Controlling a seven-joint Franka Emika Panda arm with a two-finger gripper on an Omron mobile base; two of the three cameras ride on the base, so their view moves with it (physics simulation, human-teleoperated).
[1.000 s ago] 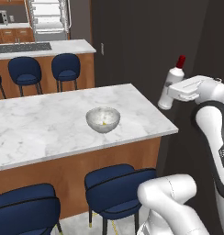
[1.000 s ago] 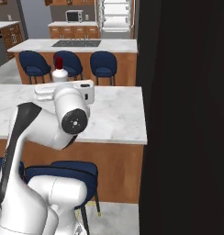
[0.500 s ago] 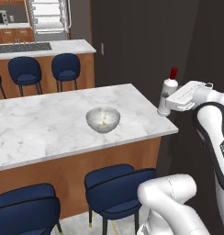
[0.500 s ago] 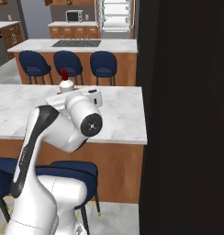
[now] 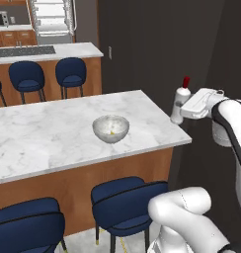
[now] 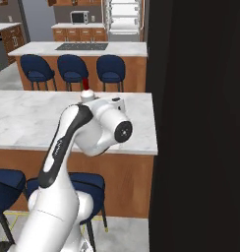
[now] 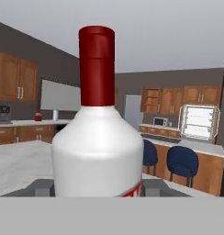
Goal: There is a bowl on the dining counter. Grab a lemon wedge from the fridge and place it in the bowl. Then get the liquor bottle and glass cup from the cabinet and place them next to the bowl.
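- Since a second ago the arm has swung the liquor bottle (image 5: 180,103) lower and in toward the right end of the dining counter (image 5: 58,133); it now hangs upright on the robot's side of the counter, well left of that end.
- Jaws are clamped on the bottle's body: in the hand view the gripper (image 7: 98,186) has a dark tip on each side of it, so it's grasping the bottle, not released.
- The bowl (image 5: 111,128) sits near the middle of the surface, well apart from the bottle, with the little yellow lemon wedge (image 5: 112,132) already inside.
- My take on doing this step right: keep the bottle vertical, carry it over the edge with clearance, then lower it onto bare marble beside the bowl without bumping the rim. Let go only once the base is flat on the surface.
- Looks-wise: the bottle is smooth, whitish, round-shouldered with a narrow red cap, so probably slippery and tippy. Bowl is glassy, mottled grey; the surface is polished white veined marble on a wood base.
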